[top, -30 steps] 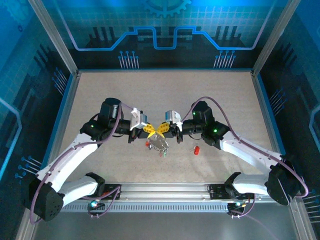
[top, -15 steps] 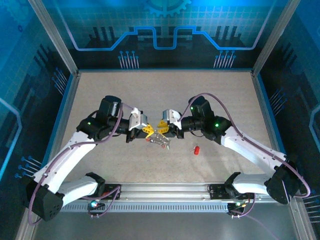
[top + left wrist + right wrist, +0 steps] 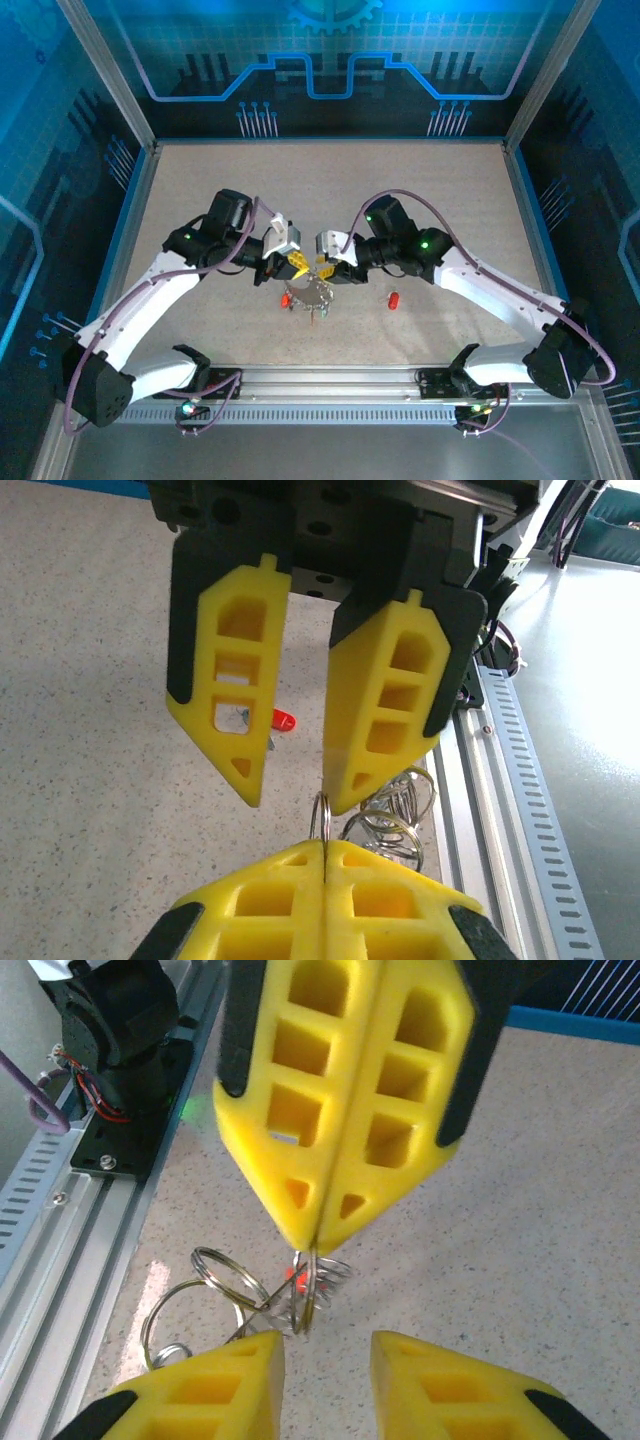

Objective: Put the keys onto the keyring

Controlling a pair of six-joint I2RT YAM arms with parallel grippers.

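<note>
Top external view high above the near edge, looking down on the whole table (image 3: 200, 190), 2 wrist views close in, facing each other, all 3 sharing the keyring (image 3: 318, 292).

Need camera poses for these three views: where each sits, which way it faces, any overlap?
Top external: above and behind the bases, looking down on the table; both arms show, left gripper and right gripper meeting at the keyring.
Left wrist: on the left arm, facing the right gripper head-on; own shut fingers at bottom.
Right wrist: on the right arm, facing the left gripper; own parted fingers at bottom.
Shared: both wrist views see the keyring pinched by the left gripper, and the front rail.
</note>
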